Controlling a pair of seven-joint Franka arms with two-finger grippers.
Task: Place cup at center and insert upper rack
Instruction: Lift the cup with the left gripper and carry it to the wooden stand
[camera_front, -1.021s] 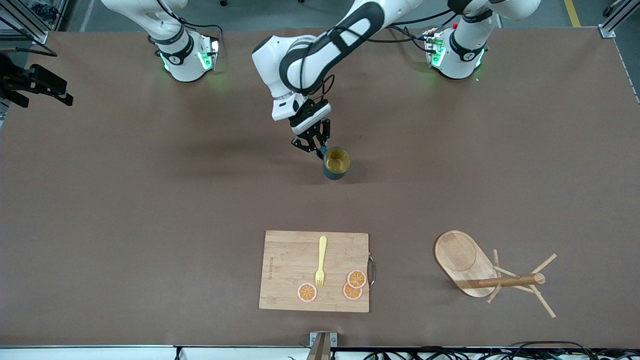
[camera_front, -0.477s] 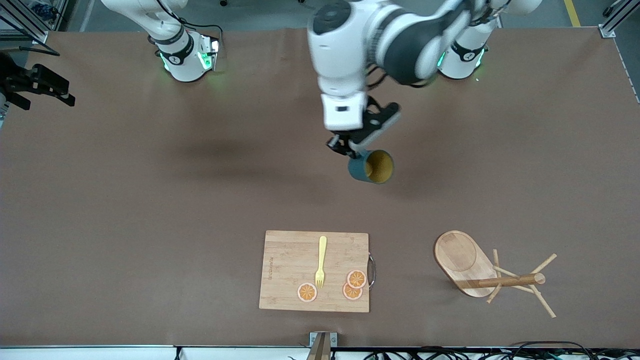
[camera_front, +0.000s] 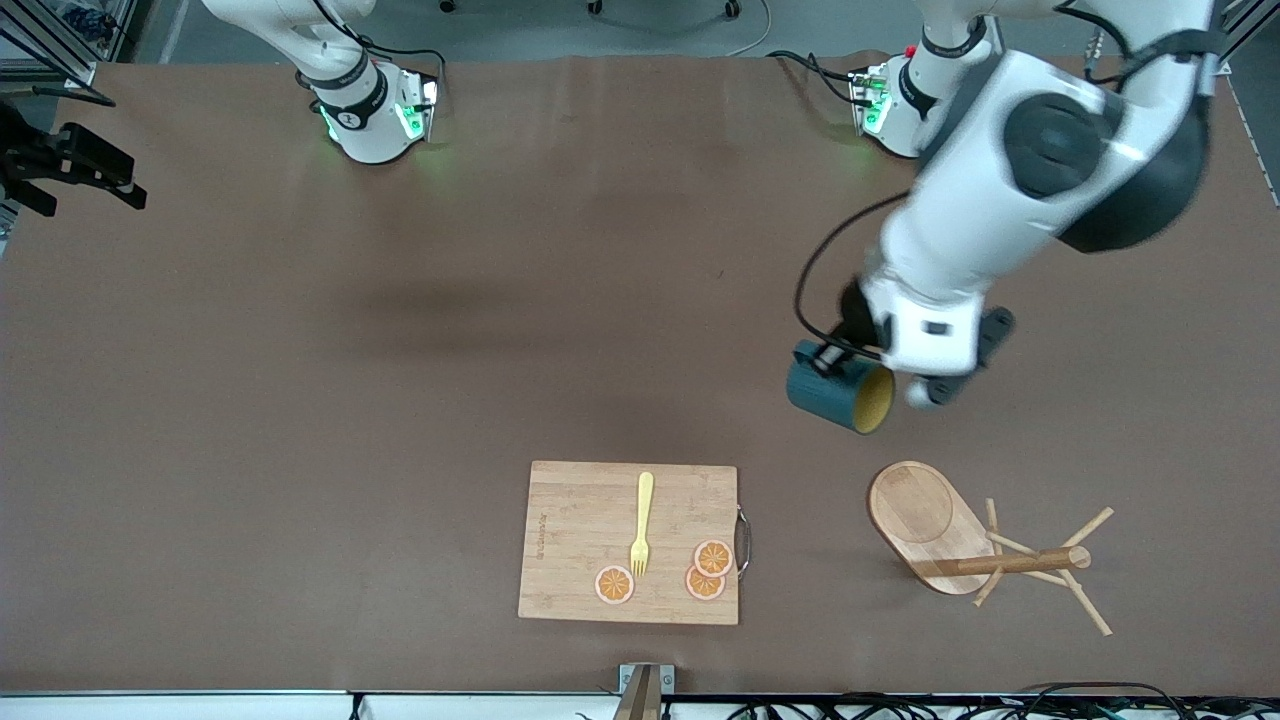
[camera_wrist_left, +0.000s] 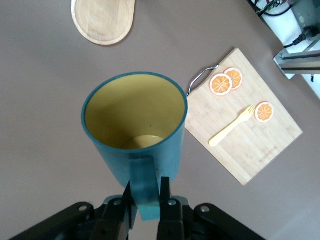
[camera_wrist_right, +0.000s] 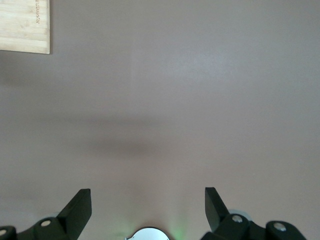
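My left gripper (camera_front: 838, 352) is shut on the handle of the dark teal cup (camera_front: 840, 392) and holds it in the air, tipped on its side. The yellow inside faces the left arm's end of the table. In the left wrist view the fingers (camera_wrist_left: 165, 192) pinch the handle, with the cup (camera_wrist_left: 135, 125) in front of them. The upper rack (camera_front: 985, 560) stands upright, its oval base (camera_front: 918, 512) just nearer the front camera than the cup; that base also shows in the left wrist view (camera_wrist_left: 103, 20). My right gripper (camera_wrist_right: 147, 210) is open and empty over bare table.
A rectangular wooden cutting board (camera_front: 580, 540) lies near the front edge with a yellow fork (camera_front: 641, 522) and three orange slices (camera_front: 705, 570). It also shows in the left wrist view (camera_wrist_left: 250, 150). Its corner shows in the right wrist view (camera_wrist_right: 25, 25).
The left arm has lifted the cup from the table's middle and swung it toward its own end, to just above the rack's base. The cup has tipped over sideways.
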